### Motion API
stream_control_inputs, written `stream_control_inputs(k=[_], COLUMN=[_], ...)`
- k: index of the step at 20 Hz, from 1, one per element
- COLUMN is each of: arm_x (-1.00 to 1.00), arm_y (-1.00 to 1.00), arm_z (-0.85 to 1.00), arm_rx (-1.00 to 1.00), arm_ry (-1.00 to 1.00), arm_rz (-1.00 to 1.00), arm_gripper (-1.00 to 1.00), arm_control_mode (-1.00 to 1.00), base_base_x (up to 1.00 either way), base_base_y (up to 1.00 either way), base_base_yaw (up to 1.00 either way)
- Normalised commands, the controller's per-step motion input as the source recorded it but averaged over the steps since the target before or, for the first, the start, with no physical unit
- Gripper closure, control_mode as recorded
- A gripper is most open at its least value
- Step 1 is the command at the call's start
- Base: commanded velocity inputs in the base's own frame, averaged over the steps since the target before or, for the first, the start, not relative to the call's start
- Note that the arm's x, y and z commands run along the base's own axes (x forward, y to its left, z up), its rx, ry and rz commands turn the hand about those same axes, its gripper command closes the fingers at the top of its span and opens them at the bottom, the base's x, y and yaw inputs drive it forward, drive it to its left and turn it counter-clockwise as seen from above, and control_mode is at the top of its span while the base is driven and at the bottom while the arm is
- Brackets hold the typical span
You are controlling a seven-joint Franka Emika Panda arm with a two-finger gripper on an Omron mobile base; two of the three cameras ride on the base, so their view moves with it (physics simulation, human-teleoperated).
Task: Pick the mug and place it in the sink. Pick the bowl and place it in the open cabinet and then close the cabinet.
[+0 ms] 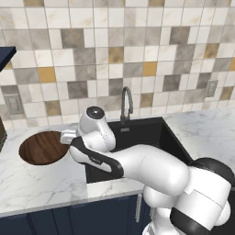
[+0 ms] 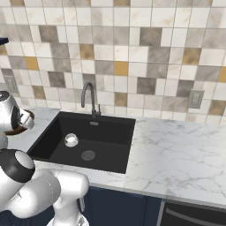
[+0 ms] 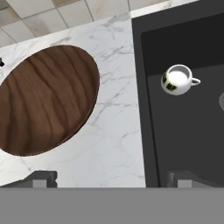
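Note:
The small white mug stands on the floor of the black sink, handle to the right; in the right base view the mug sits left of the steel drain. On the marble left of the sink lies the wide dark brown wooden bowl, which looks like a grained disc in the hand view. My gripper hovers open over the marble strip between bowl and sink edge, its fingertips wide apart with nothing between them. A navy corner of the cabinet shows at the upper left.
A curved grey tap rises behind the sink against the tiled wall. My white arm reaches across the sink's front left corner. White marble counter stretches to the right of the sink. Wall sockets sit on the tiles.

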Motion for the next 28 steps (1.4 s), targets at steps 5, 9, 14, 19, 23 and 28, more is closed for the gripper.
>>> stream_control_inputs(k=[5,9,14,19,23,28], arm_x=[0.11,0.27,0.23,0.24,0.05,0.03], arm_y=[0.01,0.05,0.12,0.21,0.1,0.07], arm_z=[-0.18,-0.19,-0.11,-0.07,0.0,-0.21], arm_rx=[0.0,0.0,0.0,0.0,0.0,0.01], arm_ry=[0.0,0.0,0.0,0.0,0.0,0.0], arm_rz=[0.0,0.0,0.0,0.0,0.0,0.0], arm_gripper=[-1.0,-1.0,-1.0,-1.0,-1.0,-1.0], arm_control_mode=[-1.0,-1.0,-1.0,-1.0,-1.0,-1.0], base_base_x=[0.0,0.0,0.0,0.0,0.0,0.0], base_base_y=[0.0,0.0,0.0,0.0,0.0,0.0], base_base_yaw=[0.0,0.0,0.0,0.0,0.0,0.0])
